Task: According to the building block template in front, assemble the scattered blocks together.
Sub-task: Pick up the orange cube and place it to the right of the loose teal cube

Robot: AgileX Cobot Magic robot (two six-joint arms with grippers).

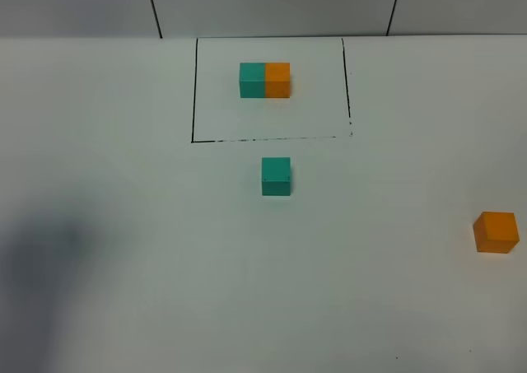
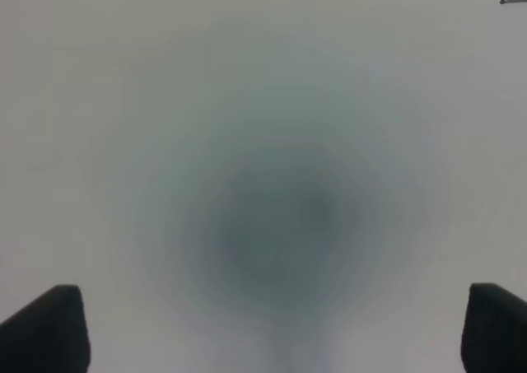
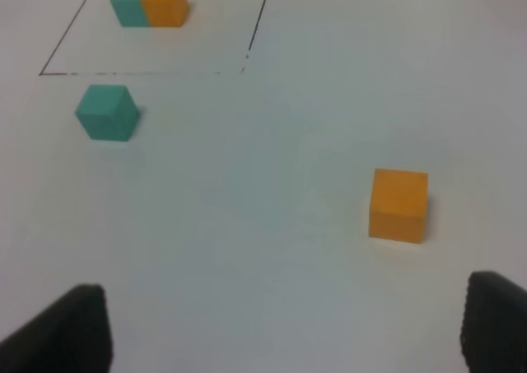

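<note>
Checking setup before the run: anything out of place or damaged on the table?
Nothing damaged or spilled. The black frame's near line is faint and broken. The loose orange cube sits far right, well apart from the loose teal cube.

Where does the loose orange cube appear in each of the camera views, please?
Exterior high: the loose orange cube sits near the right edge, nearer the camera than the template.
Left wrist: not in view.
Right wrist: the orange cube lies apart from the loose teal cube.
Shared landmark: the framed teal-and-orange template.
</note>
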